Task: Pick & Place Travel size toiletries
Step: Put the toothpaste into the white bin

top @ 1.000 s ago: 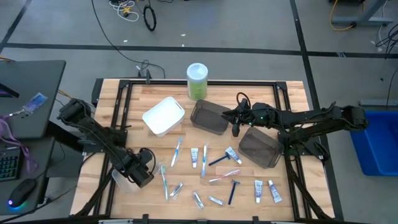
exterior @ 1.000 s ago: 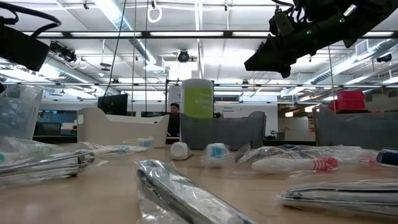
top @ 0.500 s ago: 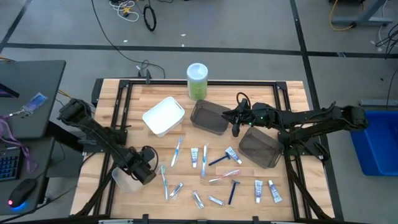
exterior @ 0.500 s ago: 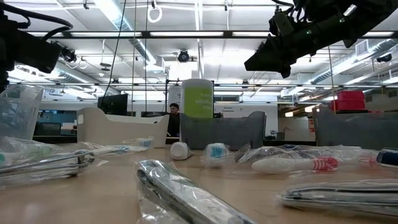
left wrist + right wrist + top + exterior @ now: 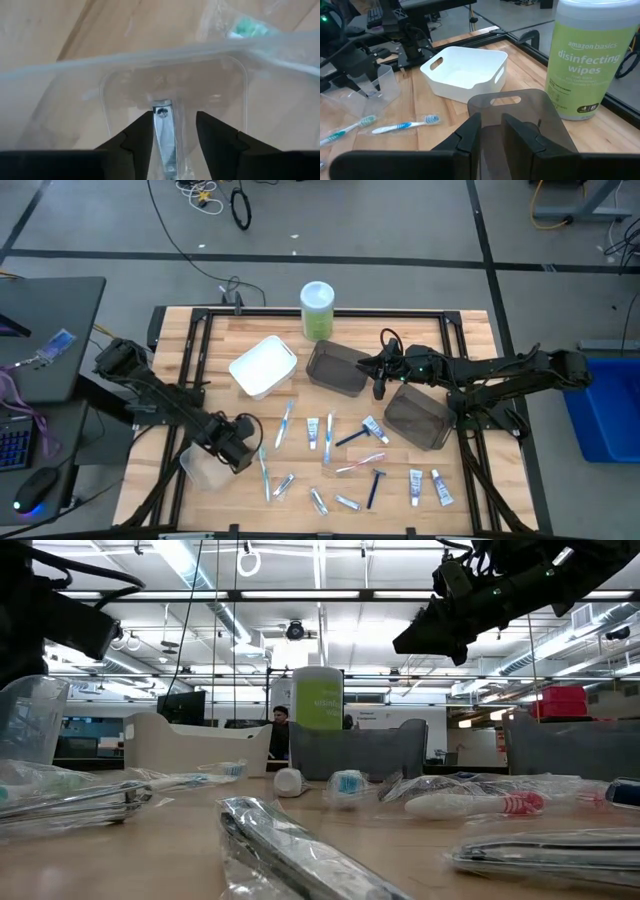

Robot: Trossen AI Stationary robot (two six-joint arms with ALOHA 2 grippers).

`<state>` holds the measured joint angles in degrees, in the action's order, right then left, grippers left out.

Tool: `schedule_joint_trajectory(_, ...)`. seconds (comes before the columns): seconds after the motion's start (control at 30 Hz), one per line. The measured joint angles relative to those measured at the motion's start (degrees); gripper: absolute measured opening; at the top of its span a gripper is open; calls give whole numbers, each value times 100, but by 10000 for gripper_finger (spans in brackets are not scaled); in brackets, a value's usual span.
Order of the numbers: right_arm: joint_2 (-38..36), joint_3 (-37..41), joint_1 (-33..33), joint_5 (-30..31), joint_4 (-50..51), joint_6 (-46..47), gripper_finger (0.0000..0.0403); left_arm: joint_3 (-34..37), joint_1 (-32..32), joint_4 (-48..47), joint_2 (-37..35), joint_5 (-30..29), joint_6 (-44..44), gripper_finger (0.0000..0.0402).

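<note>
My left gripper [image 5: 233,446] hangs over the far right corner of the clear bin [image 5: 200,470], near the table's left near corner. It is part open over a slim silver item in a clear wrapper [image 5: 164,132]. In the left wrist view the clear bin's floor [image 5: 220,95] lies straight beyond the fingers. The other toiletries [image 5: 330,450] lie flat on the wood: wrapped toothbrushes, small tubes, a dark blue razor [image 5: 375,485]. My right gripper [image 5: 379,387] hovers still at the edge of a dark bin [image 5: 337,368], its fingers a narrow gap apart [image 5: 491,125]. My left gripper does not pinch the wrapped silver item [image 5: 167,150] between its two fingers. The item lies loose in the clear bin, beyond the fingertips. It lies on the clear bin's floor. The fingers point almost straight down toward the bin.
A white bin [image 5: 263,366] and a green wipes canister [image 5: 317,310] stand at the far side. A second dark bin [image 5: 418,418] sits at the right. A black frame [image 5: 200,330] runs round the table. A person [image 5: 282,730] shows far behind the table.
My left gripper has moved a little toward the table's far and right side, from over the clear bin's near right part to its far right corner. More of the bin shows now. The toiletries on the table have kept still.
</note>
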<state>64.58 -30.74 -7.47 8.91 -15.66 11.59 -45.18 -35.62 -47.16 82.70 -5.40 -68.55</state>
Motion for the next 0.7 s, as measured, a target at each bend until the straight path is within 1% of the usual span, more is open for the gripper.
schedule_joint_trajectory(0.13,2,0,1,0,0,-1,80,-270,201,-32,0,622,433,162)
schedule_joint_trajectory(0.2,2,0,-1,0,0,-1,81,-490,314,-106,0,835,636,162)
schedule_joint_trajectory(0.27,2,0,0,0,0,-1,82,-768,419,-156,0,956,902,160)
schedule_joint_trajectory(0.37,2,0,0,0,-2,1,82,-1219,532,-161,0,881,1078,158)
schedule_joint_trajectory(0.47,2,0,1,0,0,1,80,-1688,600,-96,0,493,1288,154)
schedule_joint_trajectory(0.6,0,0,1,0,-2,1,81,-2122,611,103,0,-670,1565,149)
schedule_joint_trajectory(0.7,2,0,0,0,-2,1,82,-2189,621,427,0,-1418,1745,149)
